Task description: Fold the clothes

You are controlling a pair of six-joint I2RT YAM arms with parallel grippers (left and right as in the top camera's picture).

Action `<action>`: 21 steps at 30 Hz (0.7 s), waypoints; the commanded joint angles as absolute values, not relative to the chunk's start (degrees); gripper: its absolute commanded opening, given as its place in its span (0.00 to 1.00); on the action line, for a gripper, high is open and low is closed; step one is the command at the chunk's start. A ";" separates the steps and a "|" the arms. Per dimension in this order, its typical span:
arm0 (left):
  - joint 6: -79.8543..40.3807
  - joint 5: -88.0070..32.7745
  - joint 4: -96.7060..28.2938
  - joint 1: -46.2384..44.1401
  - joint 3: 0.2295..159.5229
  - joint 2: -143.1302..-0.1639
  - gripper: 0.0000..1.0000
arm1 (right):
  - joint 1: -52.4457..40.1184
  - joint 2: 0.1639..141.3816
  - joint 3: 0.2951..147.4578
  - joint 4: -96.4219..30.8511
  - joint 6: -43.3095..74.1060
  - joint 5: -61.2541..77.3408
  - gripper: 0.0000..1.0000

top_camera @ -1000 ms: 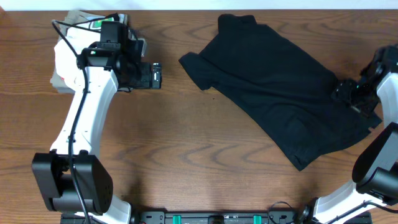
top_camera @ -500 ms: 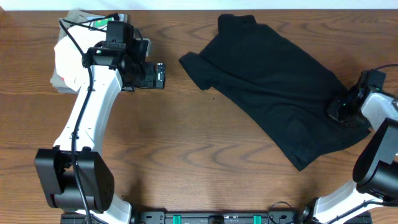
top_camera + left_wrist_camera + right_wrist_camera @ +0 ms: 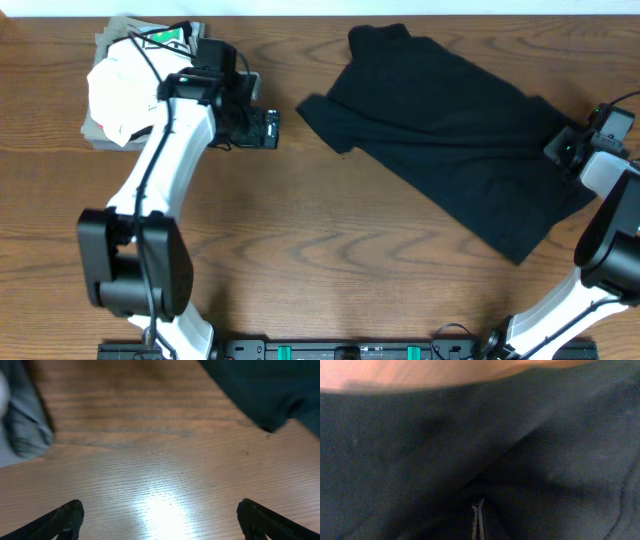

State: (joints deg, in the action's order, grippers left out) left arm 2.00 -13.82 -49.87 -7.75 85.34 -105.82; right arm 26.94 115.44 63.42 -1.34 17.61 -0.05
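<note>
Shirt, black and limp, spread on counter, beneath and around right end effector, ahead and rightward of left end effector. Right end effector clamped on a fold near the shirt's edge. Left end effector gaping wide, empty. Probably light, floppy, quick to bunch; best pinched at corners or hem.

Rumpled black shirt, diagonal, upper right
</note>
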 commanded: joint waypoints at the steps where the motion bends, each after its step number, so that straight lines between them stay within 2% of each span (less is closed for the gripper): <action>1: 2.98 -14.57 -49.82 -8.47 86.43 -109.12 0.99 | 28.64 122.58 64.25 1.39 18.26 -1.72 0.01; 4: 2.96 -14.57 -49.80 -8.88 86.43 -111.92 0.99 | 28.97 125.36 68.73 4.56 16.14 0.60 0.01; 7: 2.98 -14.57 -49.63 -9.34 86.43 -114.69 0.99 | 28.91 126.02 75.16 2.26 14.04 2.70 0.01; 13: 2.98 -15.05 -47.09 -9.74 86.43 -117.80 0.99 | 28.75 125.91 96.25 -17.91 10.52 9.39 0.08; 15: 3.62 -17.21 -45.82 -9.74 86.43 -117.75 0.99 | 28.67 125.91 103.77 -27.35 9.91 11.97 0.19; 16: 5.43 -19.62 -45.19 -9.76 86.43 -117.62 0.99 | 28.51 125.91 108.09 -33.39 9.13 14.09 0.34; 18: 9.39 -24.53 -43.99 -10.09 86.43 -117.60 0.99 | 28.18 125.91 114.32 -43.07 8.01 17.93 0.54; 21: 11.81 -25.71 -40.53 -11.22 86.43 -117.60 0.99 | 27.46 125.89 121.10 -55.92 5.80 23.59 0.63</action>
